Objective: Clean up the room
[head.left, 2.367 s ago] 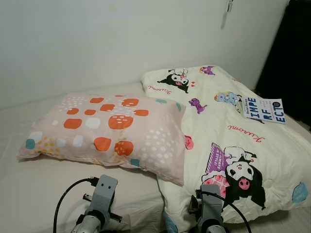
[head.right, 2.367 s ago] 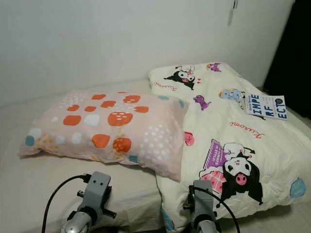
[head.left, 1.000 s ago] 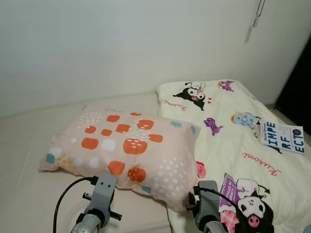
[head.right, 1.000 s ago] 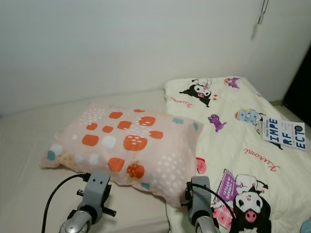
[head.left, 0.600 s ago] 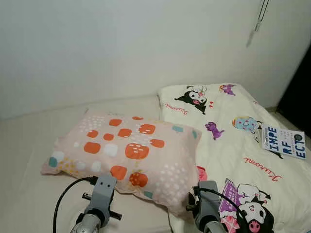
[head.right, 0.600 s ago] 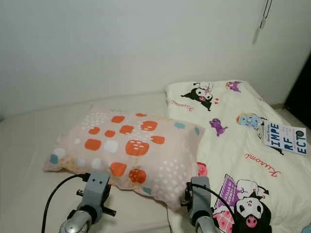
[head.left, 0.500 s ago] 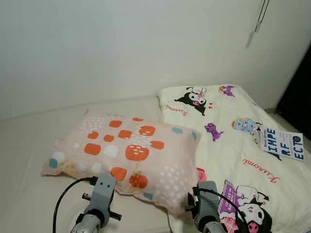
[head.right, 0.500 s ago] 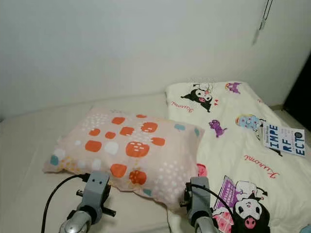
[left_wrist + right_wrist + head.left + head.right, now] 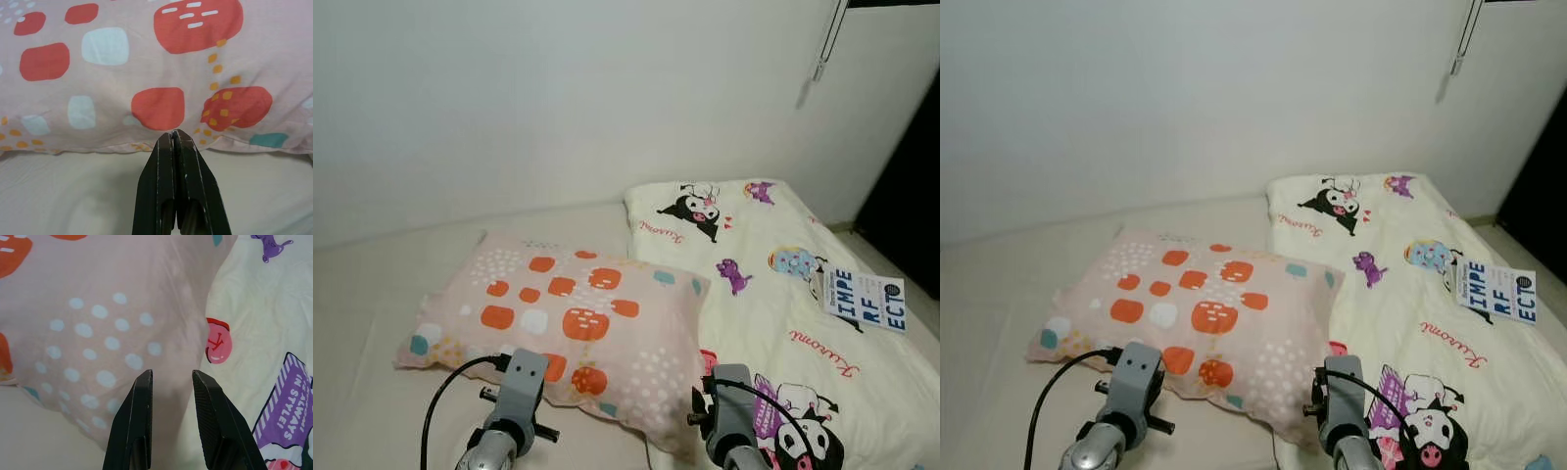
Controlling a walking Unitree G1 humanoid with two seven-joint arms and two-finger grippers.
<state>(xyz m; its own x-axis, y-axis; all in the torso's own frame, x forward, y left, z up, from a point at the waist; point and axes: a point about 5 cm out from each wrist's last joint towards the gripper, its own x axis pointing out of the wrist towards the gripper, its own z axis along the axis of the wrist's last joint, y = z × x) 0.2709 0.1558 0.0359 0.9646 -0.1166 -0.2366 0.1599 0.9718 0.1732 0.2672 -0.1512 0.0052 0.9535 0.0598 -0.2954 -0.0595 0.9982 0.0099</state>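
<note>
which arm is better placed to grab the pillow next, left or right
Probably the right. The right gripper has its fingers open, aimed at the pillow's corner where it overlaps the quilt. The left gripper also points at the pillow's edge, but its fingers are shut.

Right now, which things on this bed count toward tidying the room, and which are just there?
For the job:
- pink spotted pillow, lying partly over the quilt's edge
- cartoon-print quilt
- book lying on the quilt
- left claw, shut, near the pillow's edge
- right claw, open, over the pillow's corner

Just there:
- bare mattress
- white wall
- hanging cord
</note>
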